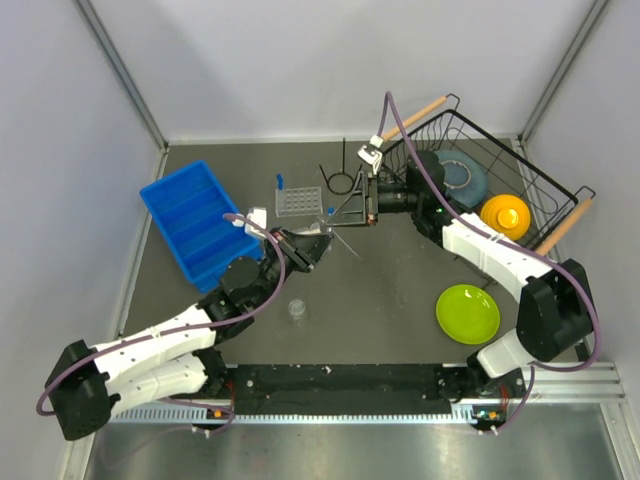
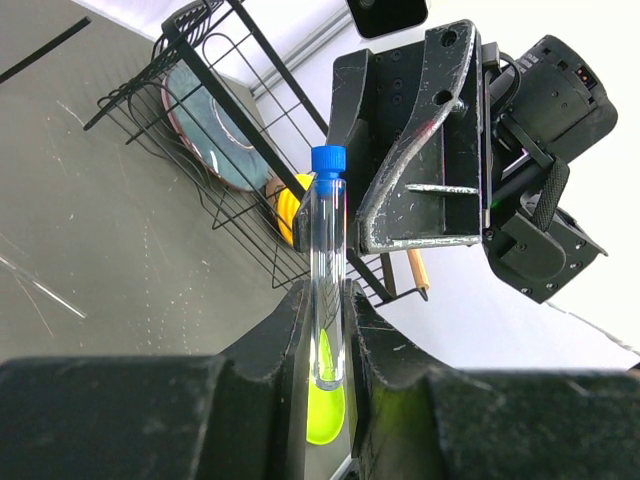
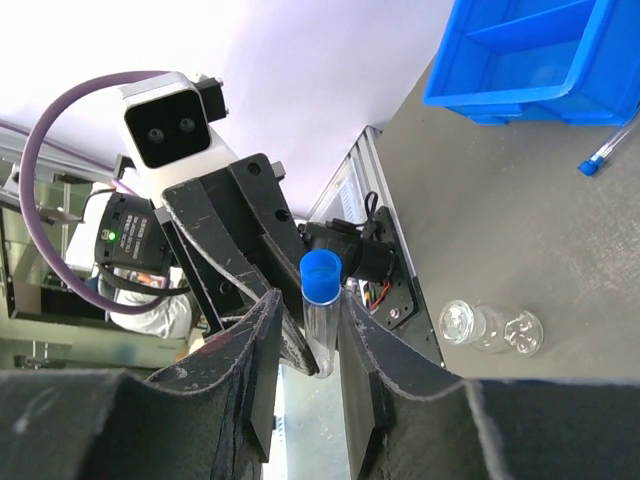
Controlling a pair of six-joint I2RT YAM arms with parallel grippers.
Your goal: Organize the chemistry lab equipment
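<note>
**One capped tube caught between both arms over mid-bench**

Toward the far-left corner, a blue bin (image 1: 172,190) sits askew, one long side close to the left edge of the bench (image 1: 390,290). In the right wrist view a loose tube (image 3: 606,154) lies flat on the bench just off the bin's wall.

The left arm reaches in from the near-left corner. The left fingers (image 2: 280,335) pinch the clear lower end of a blue-capped tube (image 2: 328,270), which is held off the bench over its middle, just on the near side of the grid rack (image 1: 298,201). The rack stands toward the far edge. Near the left arm's elbow, toward the near edge, the small clear cup (image 1: 297,310) stands alone, and bare bench runs from it rightward to the green plate (image 1: 468,313).

Just right of the rack is the black ring stand (image 1: 341,182), close to the right arm's wrist. The right fingers (image 3: 262,340) come in from the right and sit narrowly on either side of the same tube below its cap. Whether they press it cannot be told.

The wire basket (image 1: 515,150) fills the far-right corner, holding a grey plate (image 1: 462,180) and an orange bowl (image 1: 505,215). The green plate lies near the right edge, well apart from the basket.
</note>
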